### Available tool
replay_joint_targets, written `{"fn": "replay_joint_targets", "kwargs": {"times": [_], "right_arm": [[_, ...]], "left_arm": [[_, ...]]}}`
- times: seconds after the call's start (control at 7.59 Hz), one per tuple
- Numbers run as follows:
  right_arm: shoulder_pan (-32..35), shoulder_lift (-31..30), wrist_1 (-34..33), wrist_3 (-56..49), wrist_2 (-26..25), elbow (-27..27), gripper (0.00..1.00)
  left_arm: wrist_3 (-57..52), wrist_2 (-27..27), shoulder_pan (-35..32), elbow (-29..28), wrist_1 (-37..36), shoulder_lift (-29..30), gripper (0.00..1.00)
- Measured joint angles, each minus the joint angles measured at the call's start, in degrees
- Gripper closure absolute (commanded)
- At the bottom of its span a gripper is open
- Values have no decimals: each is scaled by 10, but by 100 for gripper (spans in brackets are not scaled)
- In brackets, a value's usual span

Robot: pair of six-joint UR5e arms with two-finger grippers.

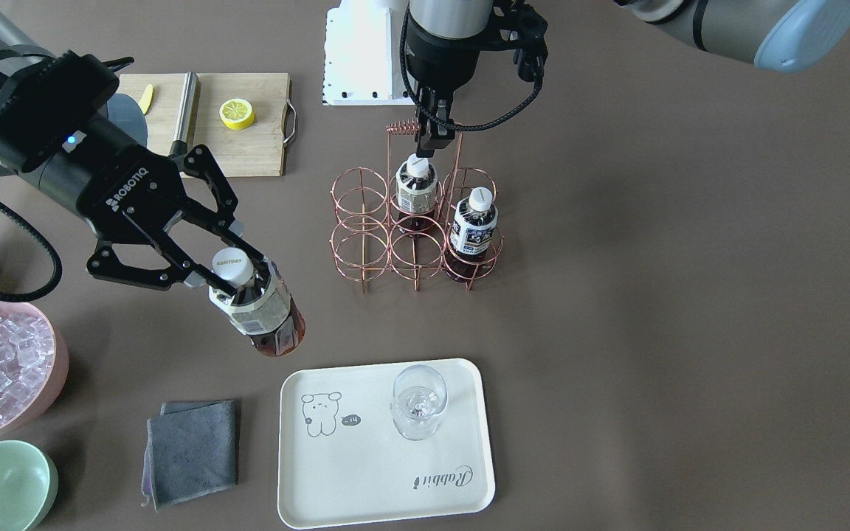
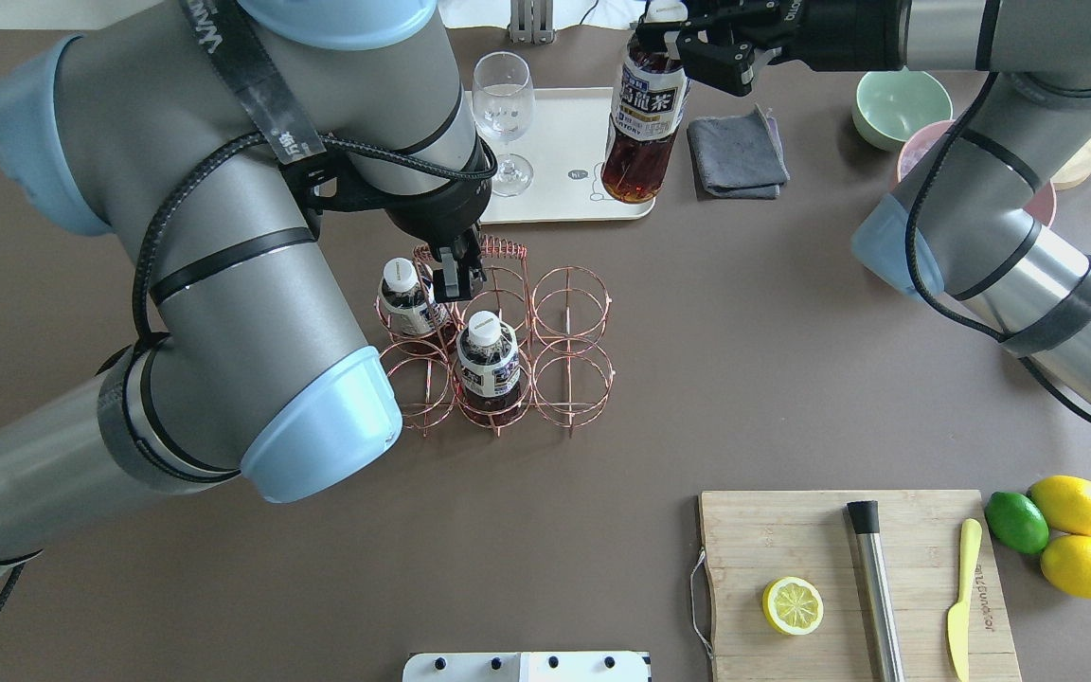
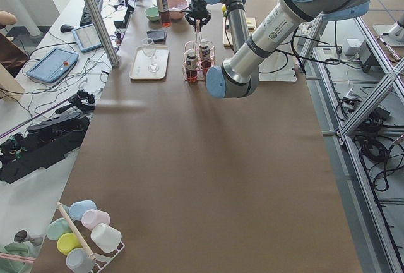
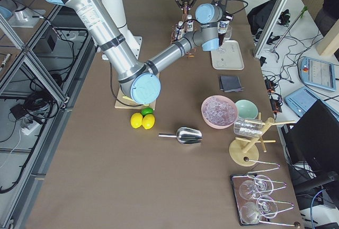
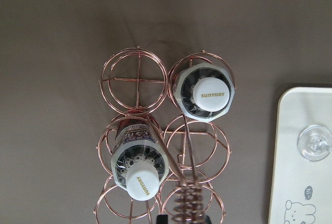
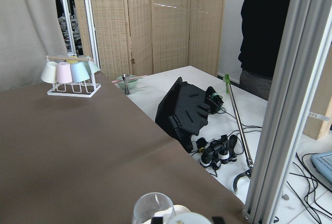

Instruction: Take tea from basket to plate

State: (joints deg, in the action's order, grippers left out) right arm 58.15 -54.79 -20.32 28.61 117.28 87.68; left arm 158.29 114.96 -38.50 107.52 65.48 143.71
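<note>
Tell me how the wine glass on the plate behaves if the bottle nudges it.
The wine glass stands upright on a narrow stem under a wider bowl, so a nudge high up would probably tip it. It looks empty and thin-walled: likely light and fragile. The plate looks smooth, so a low push may slide it.

tea point(image 1: 259, 310): red-brown liquid, white cap, pale label with dark print | basket point(image 1: 388, 220): rose-gold wire | plate point(image 1: 366, 472): cream, bear cartoon, "Rabbit" script | cloth point(image 1: 192, 451): grey | lemon half point(image 1: 236, 113): yellow | table point(image 1: 654, 295): brown
</note>
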Motion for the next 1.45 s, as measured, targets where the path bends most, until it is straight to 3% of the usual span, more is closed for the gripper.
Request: {"fn": "replay_joint_targets", "kwargs": {"times": [0.53, 0.92, 1.45], "right_arm": [[-32, 49, 94, -1, -131, -190, 100], [-93, 60, 121, -1, -222, -241, 100], [-129, 78, 162, -1, -295, -280, 100]], "left_arm": [[-6, -1, -12, 15, -23, -5, 100], [-39, 4, -65, 58, -63, -30, 100], [-158, 53, -171, 84, -90, -99, 100]]}}
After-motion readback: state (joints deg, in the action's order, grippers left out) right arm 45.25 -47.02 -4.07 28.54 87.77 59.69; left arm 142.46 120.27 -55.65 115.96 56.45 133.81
